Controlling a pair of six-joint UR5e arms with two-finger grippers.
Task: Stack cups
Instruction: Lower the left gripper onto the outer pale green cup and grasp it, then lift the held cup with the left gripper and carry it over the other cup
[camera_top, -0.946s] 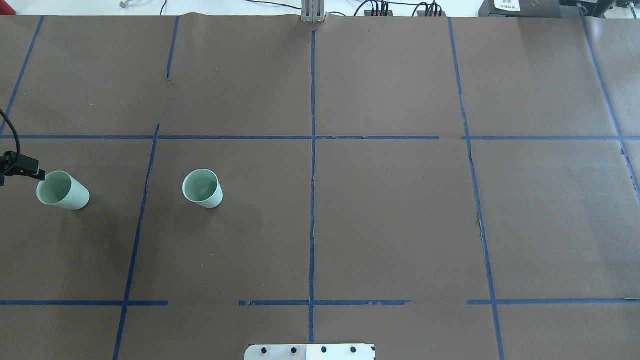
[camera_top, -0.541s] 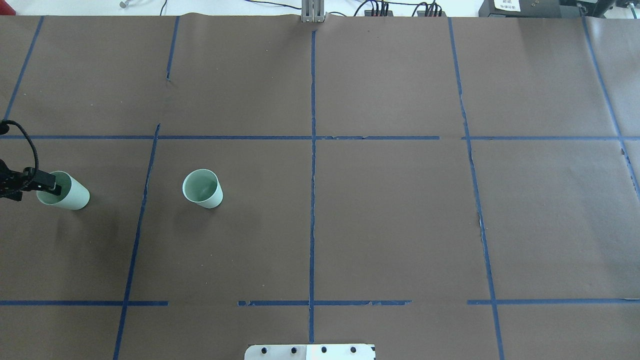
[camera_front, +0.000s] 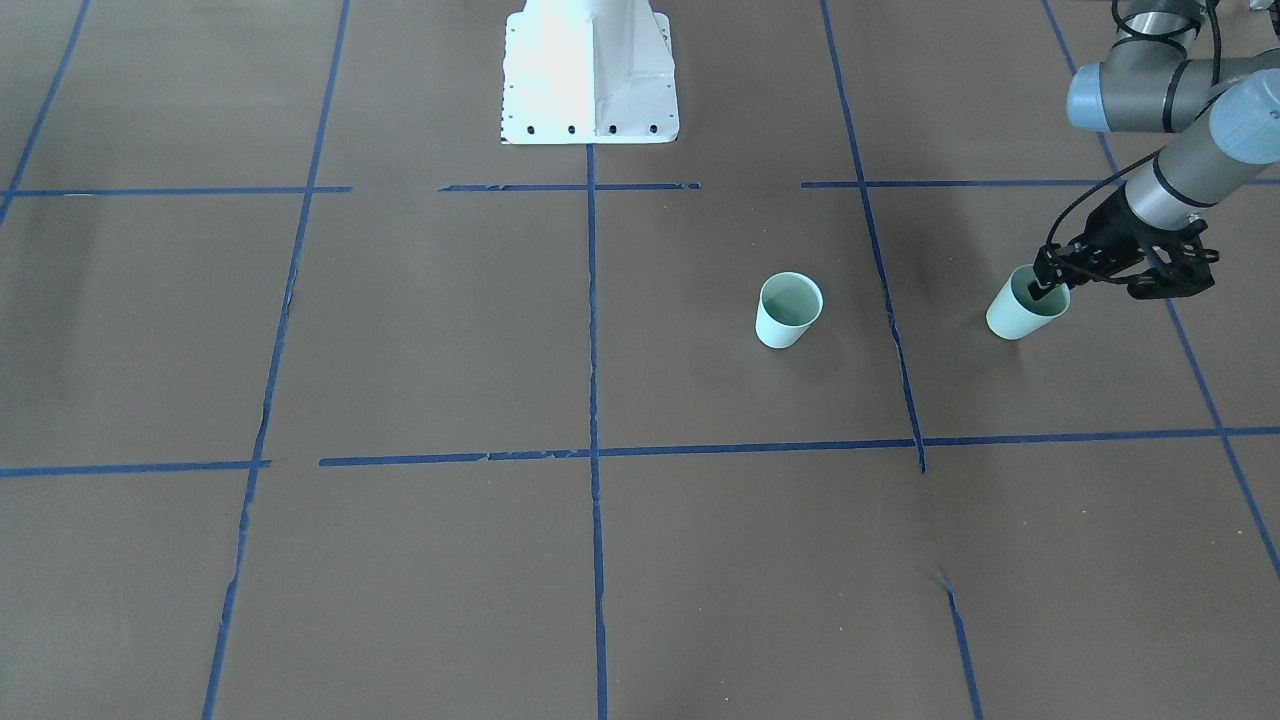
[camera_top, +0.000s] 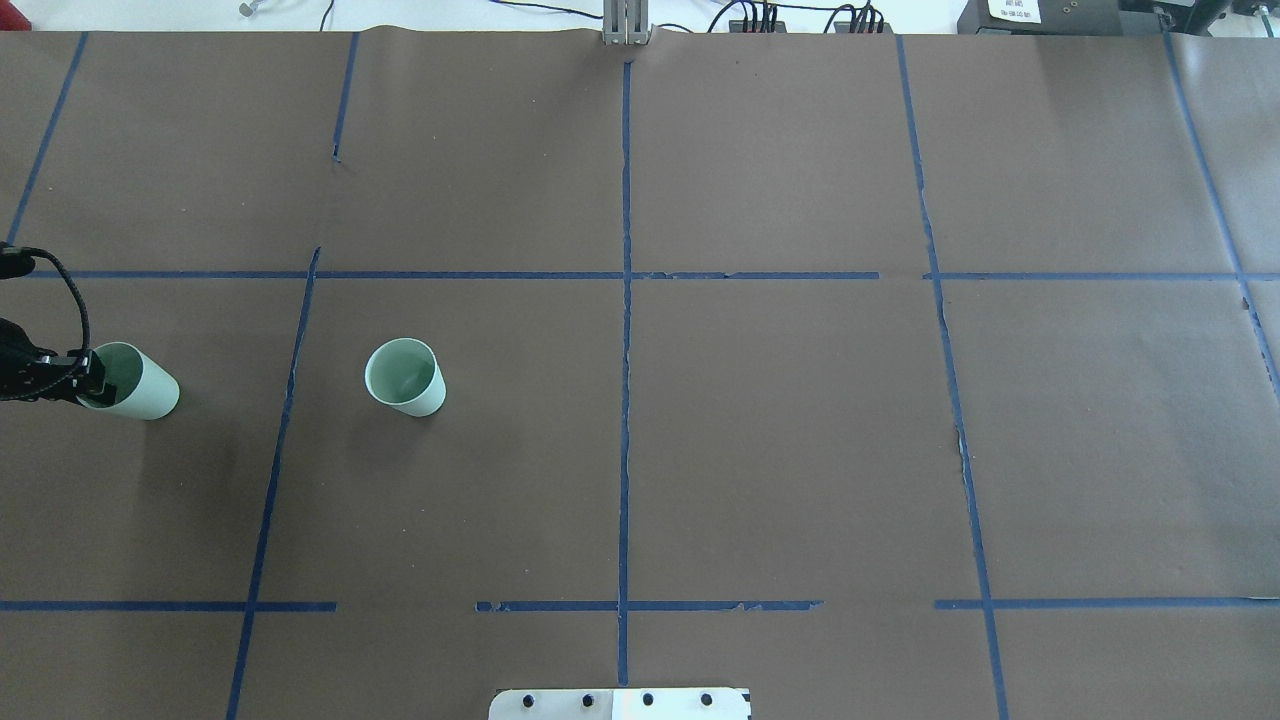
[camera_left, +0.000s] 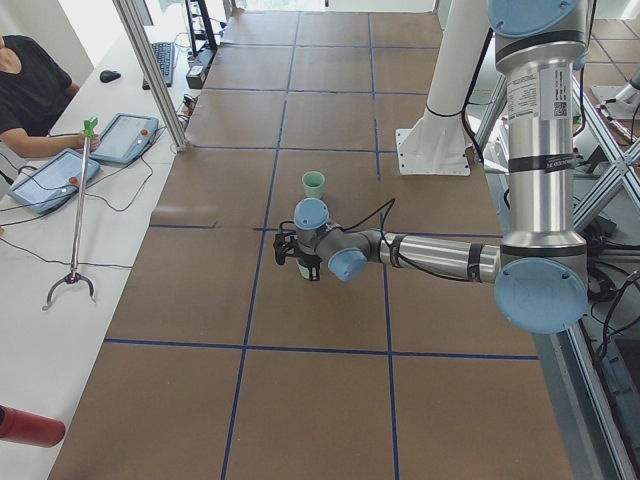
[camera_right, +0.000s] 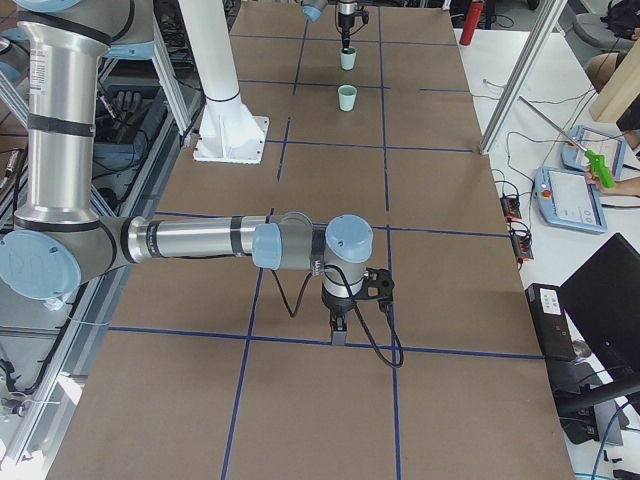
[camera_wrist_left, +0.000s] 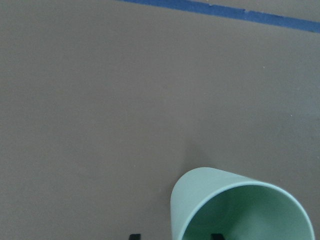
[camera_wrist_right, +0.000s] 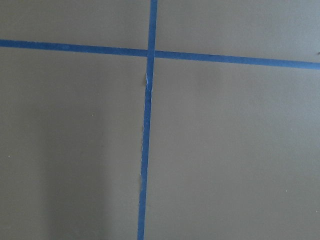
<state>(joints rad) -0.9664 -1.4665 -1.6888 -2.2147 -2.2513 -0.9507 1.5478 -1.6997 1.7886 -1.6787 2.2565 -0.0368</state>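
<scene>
Two cups, both upright with mouths up, well apart on the table (camera_top: 800, 450) and not stacked. The outer cup (camera_top: 135, 385) is at the far left edge of the robot's side. The second cup (camera_top: 405, 378) stands one taped square closer to centre.

The left gripper (camera_wrist_left: 175, 235) is down on the outer cup's rim. Its jaws are spread and not clamped, straddling the wall: one fingertip (camera_wrist_left: 216, 235) is inside the mouth and the other outside. A rim pinch makes sense here. The body is tapered and probably too wide for a side grab, and holding the wall keeps the base free to drop into the second cup. Judged step: about to close, with the lift and carry not yet done.

The right gripper (camera_right: 340, 330) is parked well up over a tape crossing, far from both cups and likely just keeping out of the way. Cannot tell whether it's spread or clenched, since it shows only in the right side view. Its own wrist cam shows only paper and tape, no fingers.

View notes:
- Only the left wrist cam shows the straddle.
- Overhead shows the gripper at the rim, cut off by the frame edge.
- The front view shows a finger dipping into the mouth.
- In the left side view, the wrist blocks that cup.
</scene>
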